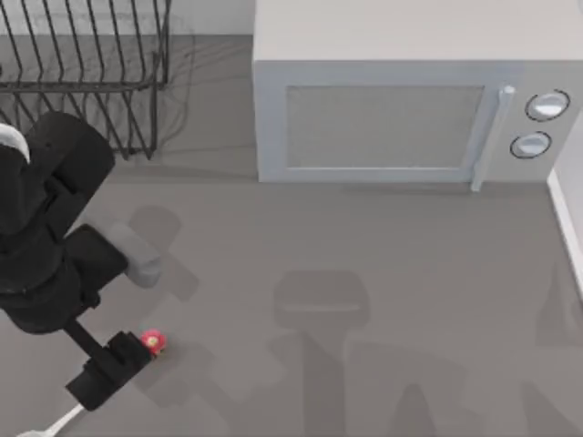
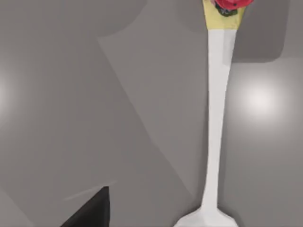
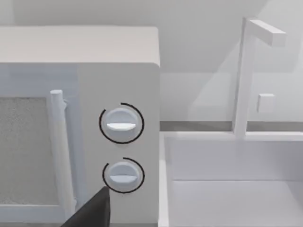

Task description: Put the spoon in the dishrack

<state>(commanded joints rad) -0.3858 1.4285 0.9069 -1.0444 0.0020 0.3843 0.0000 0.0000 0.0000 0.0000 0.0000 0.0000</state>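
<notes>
The spoon lies flat on the grey table at the front left. Its red ornament (image 1: 152,341) points toward the middle of the table, and its white bowl end (image 1: 62,421) is at the front edge. My left gripper (image 1: 111,361) hangs over the middle of the handle, hiding it in the top view. In the left wrist view the white handle (image 2: 217,118) runs up to the yellow collar and red ornament (image 2: 229,5). One black fingertip (image 2: 92,213) stands well to its side, not touching it, so the gripper is open. The black wire dishrack (image 1: 82,55) stands at the back left.
A grey microwave (image 1: 392,100) takes up the back middle and right, its two dials (image 3: 121,124) close in the right wrist view beside my parked right gripper's fingertip (image 3: 92,210). A white sink (image 3: 236,189) with a faucet (image 3: 246,71) lies to its right.
</notes>
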